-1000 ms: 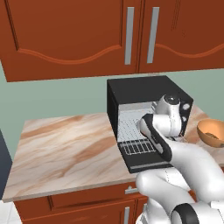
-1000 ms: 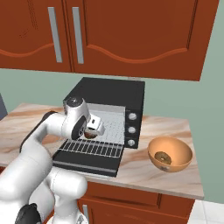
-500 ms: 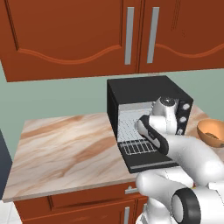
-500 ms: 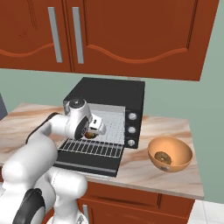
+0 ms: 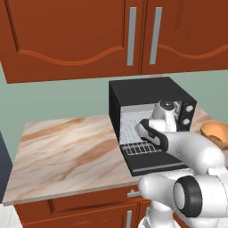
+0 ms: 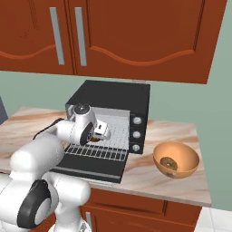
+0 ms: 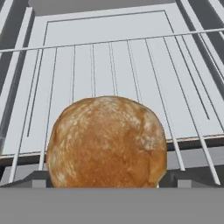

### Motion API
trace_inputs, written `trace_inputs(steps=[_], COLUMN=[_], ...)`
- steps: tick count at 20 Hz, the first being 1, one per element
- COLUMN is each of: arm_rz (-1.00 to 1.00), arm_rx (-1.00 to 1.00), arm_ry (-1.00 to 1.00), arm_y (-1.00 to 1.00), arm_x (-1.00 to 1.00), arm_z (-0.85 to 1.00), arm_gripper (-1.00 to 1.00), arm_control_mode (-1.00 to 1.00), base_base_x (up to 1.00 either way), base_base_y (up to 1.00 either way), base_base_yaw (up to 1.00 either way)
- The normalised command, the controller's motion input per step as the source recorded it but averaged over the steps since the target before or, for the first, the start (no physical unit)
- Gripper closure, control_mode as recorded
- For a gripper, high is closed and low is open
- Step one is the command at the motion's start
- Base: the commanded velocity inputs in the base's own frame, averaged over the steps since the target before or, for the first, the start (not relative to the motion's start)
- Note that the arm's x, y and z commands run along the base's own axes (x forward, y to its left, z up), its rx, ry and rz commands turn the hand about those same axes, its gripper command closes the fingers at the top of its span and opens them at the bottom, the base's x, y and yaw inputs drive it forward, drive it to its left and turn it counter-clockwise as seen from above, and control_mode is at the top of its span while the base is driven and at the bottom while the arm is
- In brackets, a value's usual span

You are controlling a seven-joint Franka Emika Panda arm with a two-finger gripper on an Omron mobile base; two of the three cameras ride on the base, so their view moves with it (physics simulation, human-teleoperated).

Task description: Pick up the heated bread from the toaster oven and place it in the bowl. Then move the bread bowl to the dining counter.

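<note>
Risk of nudging the heated bread (image 7: pixel 107 142) deeper along the wire rack (image 7: pixel 131 87) or rolling it off-centre if the fingers close off-line, since round and loose on thin wires inside the toaster oven (image 6: pixel 113 97). Arm bent low over the drop-down door (image 6: pixel 90 165), wrist reaching into the opening, fingers (image 6: pixel 100 134) spread wide and holding nothing, bread just ahead between them. Bowl (image 6: pixel 176 159) waiting on the tabletop (image 5: pixel 67 151), right of the oven.

You see: bread (image 7: pixel 106 141) ×1 | toaster oven (image 6: pixel 118 96) ×1 | oven knobs (image 6: pixel 135 134) ×3 | bowl (image 6: pixel 176 159) ×1 | upper cabinet handles (image 6: pixel 81 36) ×2
</note>
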Motion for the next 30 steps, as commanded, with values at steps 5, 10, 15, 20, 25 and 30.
trace_inputs(steps=[5, 10, 15, 20, 25, 30], arm_rz=[0.0, -0.01, -0.05, -0.11, -0.2, -0.25], arm_rx=[0.0, 0.01, 0.06, 0.05, 0.0, 0.0], arm_ry=[-0.02, -0.01, -0.03, -0.05, -0.01, 0.0], arm_y=[0.0, -0.03, -0.24, -0.54, -0.97, -1.0], arm_x=[0.01, -0.36, -1.0, -0.98, -0.31, 0.02], arm_z=[-0.03, 0.06, 0.46, 0.62, 0.34, 0.38], arm_gripper=[1.0, 1.0, 1.0, 1.0, 1.0, 1.0], arm_control_mode=[-1.0, -1.0, -1.0, -1.0, -1.0, -1.0], base_base_x=[0.0, 0.0, 0.0, 0.0, 0.0, 0.0], base_base_y=[0.0, 0.0, 0.0, 0.0, 0.0, 0.0], base_base_yaw=[0.0, 0.0, 0.0, 0.0, 0.0, 0.0])
